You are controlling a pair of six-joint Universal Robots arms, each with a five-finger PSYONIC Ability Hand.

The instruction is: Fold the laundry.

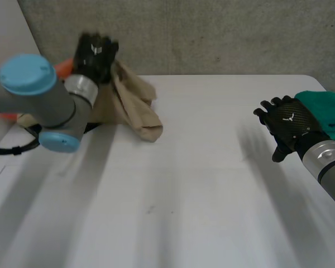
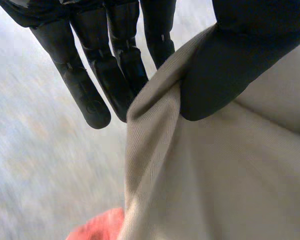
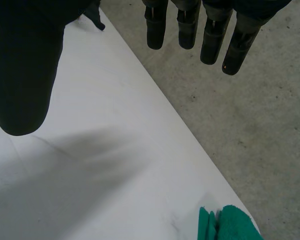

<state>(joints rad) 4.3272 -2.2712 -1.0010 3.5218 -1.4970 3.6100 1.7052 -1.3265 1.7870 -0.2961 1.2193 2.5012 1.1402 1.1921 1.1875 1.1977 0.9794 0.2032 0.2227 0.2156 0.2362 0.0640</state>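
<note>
A beige cloth point(image 1: 131, 109) hangs bunched at the table's far left, with its lower end resting on the white table point(image 1: 184, 184). My left hand point(image 1: 95, 56) is raised above it and holds its top. In the left wrist view the thumb point(image 2: 230, 65) pinches a fold at the beige cloth's point(image 2: 215, 175) edge against the straight fingers point(image 2: 90, 75). My right hand point(image 1: 287, 125) hovers open at the table's right side with nothing in it. Its fingers point(image 3: 190, 25) are straight over the table.
A folded green cloth point(image 1: 324, 109) lies at the table's right edge just behind my right hand, also seen as the green cloth point(image 3: 225, 225) in the right wrist view. Something orange point(image 1: 64, 68) lies behind my left arm, beneath the beige cloth as an orange patch point(image 2: 97, 227). A grey floor shows beyond the table.
</note>
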